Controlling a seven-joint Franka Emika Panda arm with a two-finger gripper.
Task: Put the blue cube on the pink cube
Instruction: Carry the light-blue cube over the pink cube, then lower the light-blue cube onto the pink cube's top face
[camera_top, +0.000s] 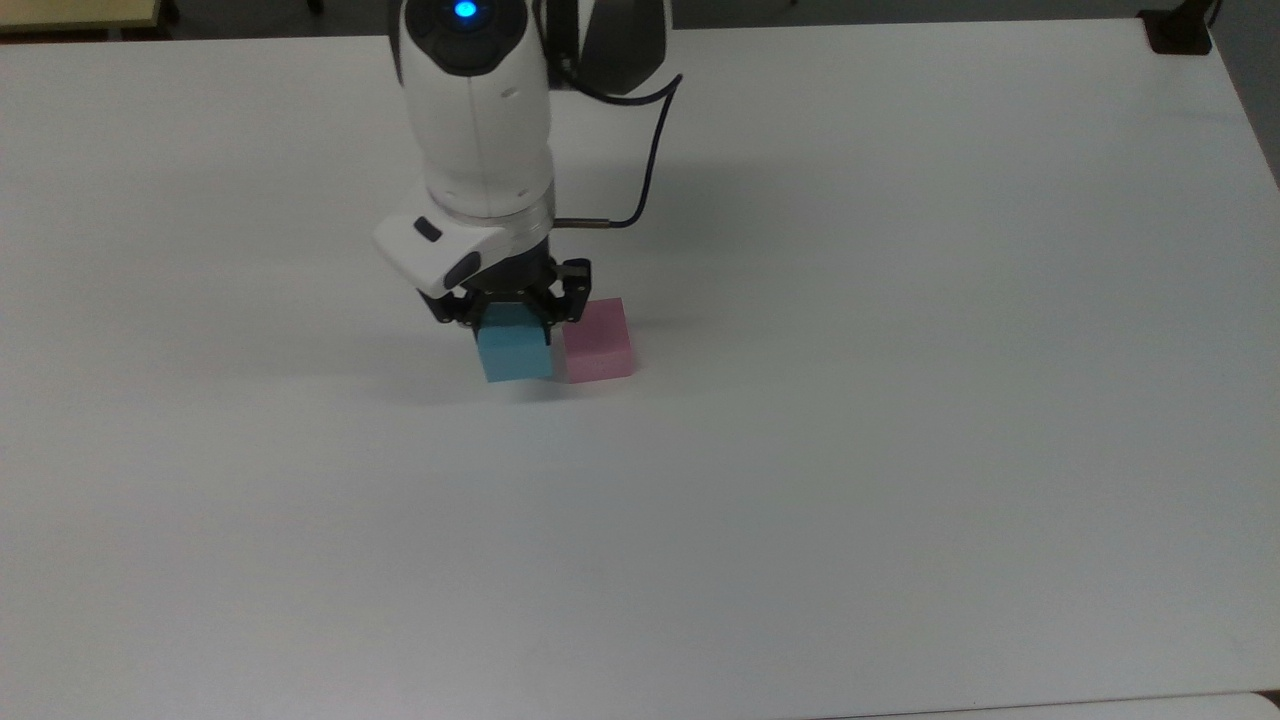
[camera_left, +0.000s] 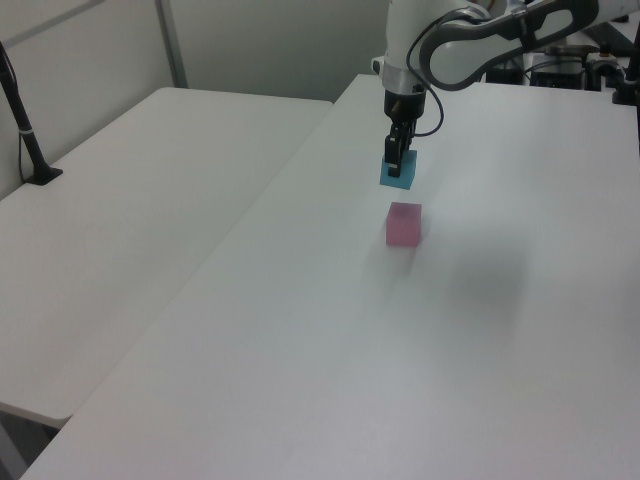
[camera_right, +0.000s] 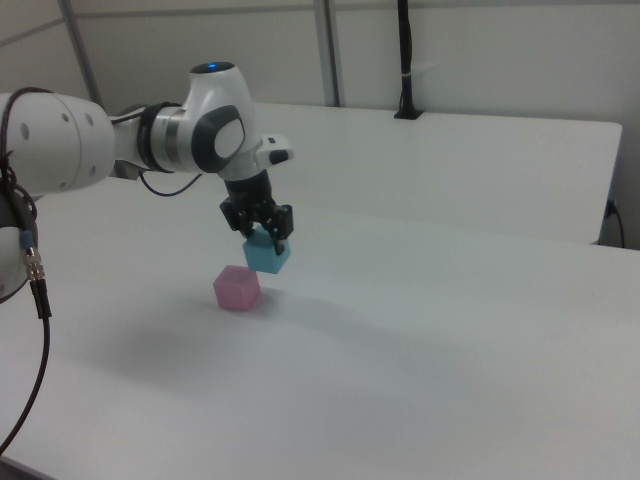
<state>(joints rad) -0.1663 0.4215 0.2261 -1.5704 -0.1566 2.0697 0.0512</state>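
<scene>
My gripper (camera_top: 512, 318) (camera_left: 396, 163) (camera_right: 262, 237) is shut on the blue cube (camera_top: 516, 352) (camera_left: 397, 174) (camera_right: 267, 256) and holds it lifted off the white table (camera_top: 900, 400). The pink cube (camera_top: 600, 341) (camera_left: 404, 224) (camera_right: 237, 288) rests on the table. In the top view the blue cube hangs just left of the pink cube with a narrow gap between them. From the right view the blue cube is above the pink cube and slightly to the right view's right. The left view puts it above and behind the pink cube.
A second white table (camera_left: 130, 220) adjoins along the left view's left side, with a black post (camera_left: 22, 120) on it. A black clamp (camera_top: 1178, 30) sits at the top view's upper right corner. Bare tabletop spreads around the cubes.
</scene>
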